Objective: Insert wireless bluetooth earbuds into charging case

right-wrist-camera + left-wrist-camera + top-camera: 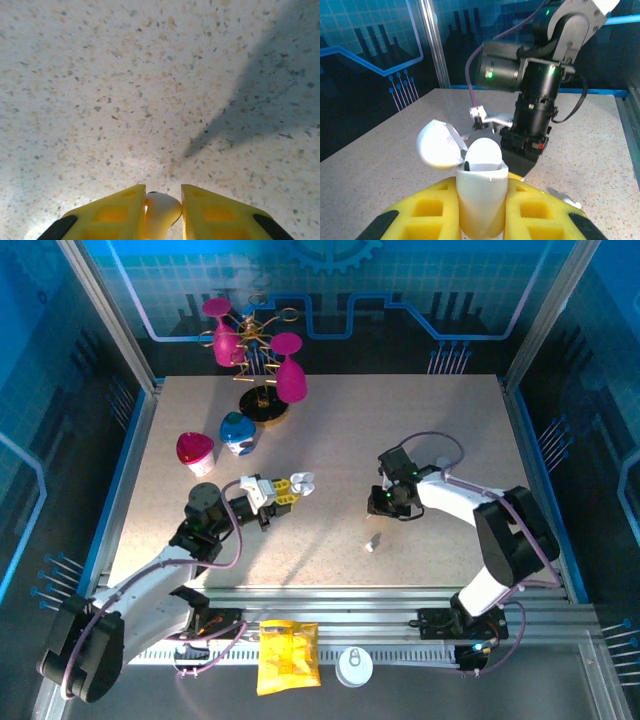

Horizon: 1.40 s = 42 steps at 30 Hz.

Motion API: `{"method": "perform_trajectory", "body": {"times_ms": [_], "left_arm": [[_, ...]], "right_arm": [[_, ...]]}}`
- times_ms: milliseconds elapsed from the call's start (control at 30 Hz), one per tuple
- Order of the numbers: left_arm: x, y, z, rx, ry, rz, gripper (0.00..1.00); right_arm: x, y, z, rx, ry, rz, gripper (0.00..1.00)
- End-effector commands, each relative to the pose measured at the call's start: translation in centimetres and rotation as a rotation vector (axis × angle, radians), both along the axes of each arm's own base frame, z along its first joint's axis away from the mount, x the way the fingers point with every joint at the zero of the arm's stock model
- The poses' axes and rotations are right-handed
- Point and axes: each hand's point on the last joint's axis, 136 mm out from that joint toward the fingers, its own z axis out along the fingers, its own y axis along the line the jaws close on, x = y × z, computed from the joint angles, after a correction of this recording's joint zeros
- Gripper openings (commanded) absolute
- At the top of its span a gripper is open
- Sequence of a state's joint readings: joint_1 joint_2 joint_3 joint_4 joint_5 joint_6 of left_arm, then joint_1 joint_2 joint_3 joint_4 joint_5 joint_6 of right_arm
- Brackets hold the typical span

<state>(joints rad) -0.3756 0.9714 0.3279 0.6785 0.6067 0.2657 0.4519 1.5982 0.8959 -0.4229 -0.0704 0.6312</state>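
A speckled beige stone-look table [440,430] sits inside blue walls printed with circuit lines. At 6 o'clock on the ribbed aluminium rail lie a crinkled yellow packet [288,655], its print too small to read, and a round white lid [353,667].

Just left of the table's centre, the left gripper [481,186] is clenched on the charging case [479,212] – glossy, white and rounded. Its domed lid [437,145] is flipped open toward 10 o'clock in the wrist view. A smooth white form fills its mouth; I cannot tell what it is.

At 3 o'clock, the right gripper [163,189] has its yellow foam-like pads pinched on an earbud [161,210], low over the table. A loose earbud [372,542] lies at its 7 o'clock.

Farther off, at 9 o'clock, stand a pink tub [195,452] and a blue-and-white tub [237,433]. At 11 o'clock a brass wire rack [262,400] holds magenta glasses [290,375].
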Motion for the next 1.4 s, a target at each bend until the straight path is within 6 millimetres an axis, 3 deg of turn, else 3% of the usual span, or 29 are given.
{"method": "perform_trajectory", "body": {"times_ms": [0,167,367,733,1033,1367], "left_arm": [[-0.1,-0.7,0.8,-0.016,-0.010,-0.032,0.03],[0.4,-1.5,0.5,-0.028,0.009,-0.039,0.02],[1.9,-2.9,-1.2,-0.019,0.084,-0.010,0.01],[3.4,-4.6,-2.4,-0.066,0.152,0.002,0.01],[3.5,-5.2,-2.4,-0.087,0.190,-0.013,0.01],[3.4,-5.4,-2.4,-0.089,0.197,-0.023,0.01]], "right_arm": [[-0.6,-0.7,1.9,-0.050,-0.032,0.012,0.22],[-0.6,-0.7,4.7,-0.093,-0.092,0.030,0.22],[-0.8,0.4,8.1,-0.097,-0.156,0.069,0.23],[-0.9,4.0,14.1,-0.070,-0.283,0.158,0.23],[-0.5,6.7,16.1,-0.043,-0.332,0.212,0.23],[0.2,9.2,16.6,-0.023,-0.349,0.262,0.22]]}}
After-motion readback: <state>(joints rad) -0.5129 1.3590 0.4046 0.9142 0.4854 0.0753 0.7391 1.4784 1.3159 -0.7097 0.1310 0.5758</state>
